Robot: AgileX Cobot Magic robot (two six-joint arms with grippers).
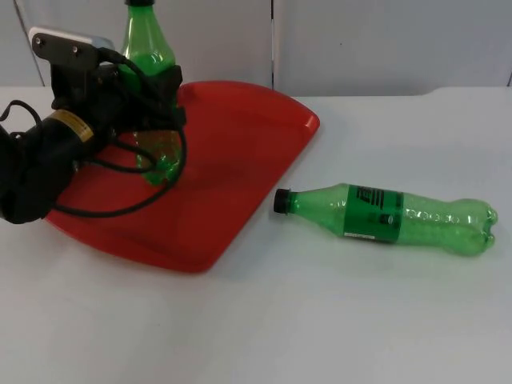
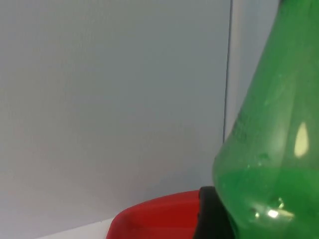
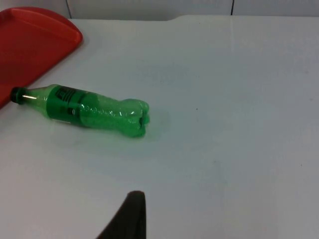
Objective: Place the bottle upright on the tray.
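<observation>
A green bottle (image 1: pixel 148 48) with a black cap stands upright over the back left part of the red tray (image 1: pixel 232 160). My left gripper (image 1: pixel 156 104) is opening around the middle of its body. Its base is down at the tray floor; I cannot tell whether it touches. In the left wrist view the bottle (image 2: pixel 269 149) is very close, with the tray's rim (image 2: pixel 154 216) beneath it. A second green bottle (image 1: pixel 392 214) lies on its side on the table right of the tray, cap toward the tray. My right gripper (image 3: pixel 130 219) waits above the table, well away from this lying bottle (image 3: pixel 89 110).
The grey partition wall (image 1: pixel 360 40) runs along the table's far edge, just behind the tray. White table top (image 1: pixel 336 320) stretches in front of the tray and around the lying bottle. The tray's corner (image 3: pixel 35 40) appears in the right wrist view.
</observation>
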